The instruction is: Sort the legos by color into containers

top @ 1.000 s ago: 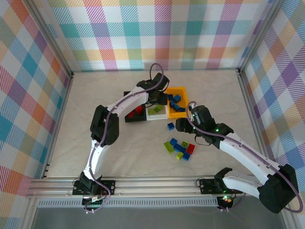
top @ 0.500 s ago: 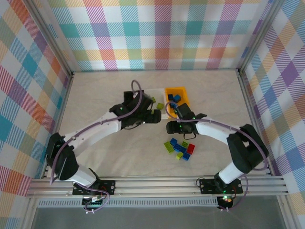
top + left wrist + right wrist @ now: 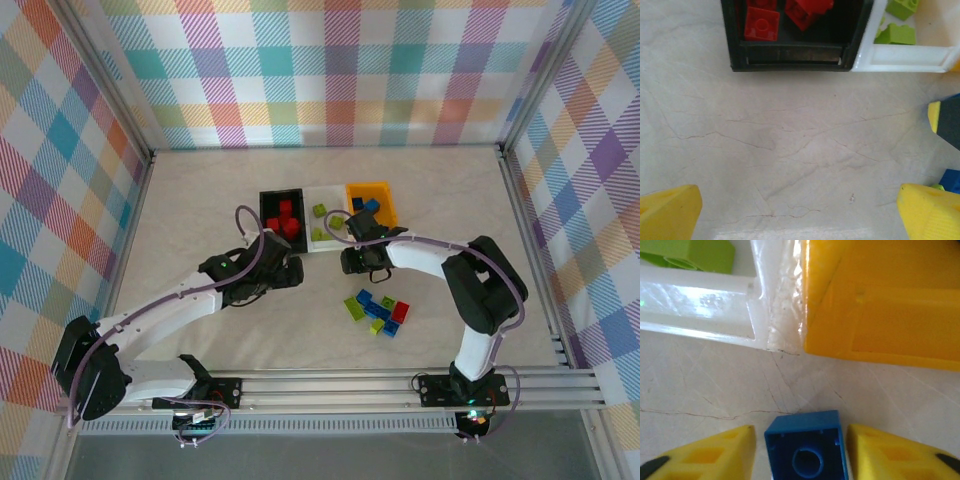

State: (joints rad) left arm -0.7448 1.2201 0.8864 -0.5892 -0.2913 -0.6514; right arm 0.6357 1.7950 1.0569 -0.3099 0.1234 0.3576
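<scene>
Fingers (image 3: 710,455) of the right gripper (image 3: 800,440) flank a small blue plastic lego brick (image 3: 807,452) lying hollow side up on the pale marbled tabletop (image 3: 790,140). A sliver of table shows on one side, so I cannot tell whether the brick is clamped. It sits just short of the corner where the white translucent plastic bin (image 3: 700,300) meets the orange-yellow plastic bin (image 3: 880,315).

The right arm rises from its base, then folds left at the elbow. The left arm stretches low and diagonal. The left gripper (image 3: 800,215) is spread wide over bare table, facing the black plastic bin (image 3: 790,52) of red bricks (image 3: 760,22). Loose mixed bricks (image 3: 377,312) lie nearby.
</scene>
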